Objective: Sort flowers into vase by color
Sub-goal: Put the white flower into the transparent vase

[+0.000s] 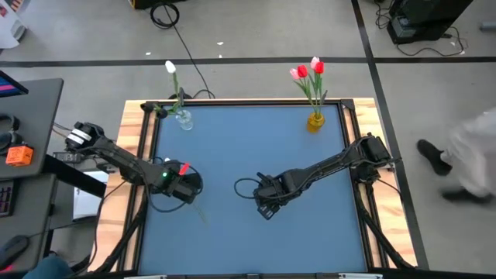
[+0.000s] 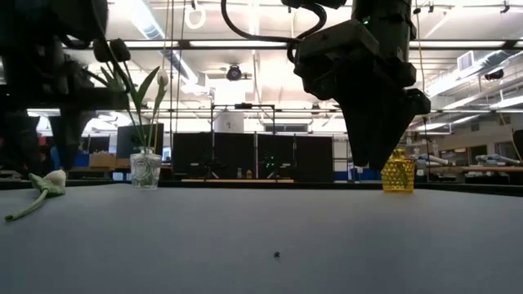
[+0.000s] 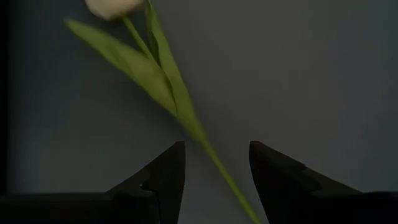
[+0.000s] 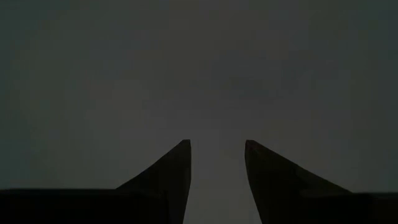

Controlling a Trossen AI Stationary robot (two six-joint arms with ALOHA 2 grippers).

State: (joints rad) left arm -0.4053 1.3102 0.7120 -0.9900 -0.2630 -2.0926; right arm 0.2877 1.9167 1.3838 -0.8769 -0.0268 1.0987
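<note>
The left gripper (image 1: 188,186) is seen in the high view over the blue table (image 1: 248,155) at about 8 o'clock from the table's middle. Its fingers (image 3: 168,177) are spread apart in the left wrist view, and the thin green stem of a white tulip (image 3: 158,74) runs through the gap between them; whether the stem is touched cannot be told. This flower lies flat on the table. In the high view it is almost wholly hidden beneath the gripper, yet in the low view its pale bud and bent stem (image 2: 49,184) are shown resting on the surface at the far left.

The right gripper (image 1: 267,203) is held over the table's middle, slightly toward 5 o'clock. In the right wrist view its fingers (image 4: 171,174) are parted and nothing but bare table is seen between them. In the low view it hangs as a large dark mass (image 2: 368,90) above the surface.

A clear glass vase (image 1: 184,118) stands at the table's 11 o'clock corner, with one white tulip (image 1: 171,68) upright in it. A yellow vase (image 1: 315,120) stands at the 1 o'clock corner and holds red and pink tulips (image 1: 308,72). The yellow vase's textured surface (image 2: 398,173) is shown only in the low view, where its flowers are cut off behind the arm.

A person (image 1: 465,159) is seen beyond the table at 3 o'clock in the high view only.
</note>
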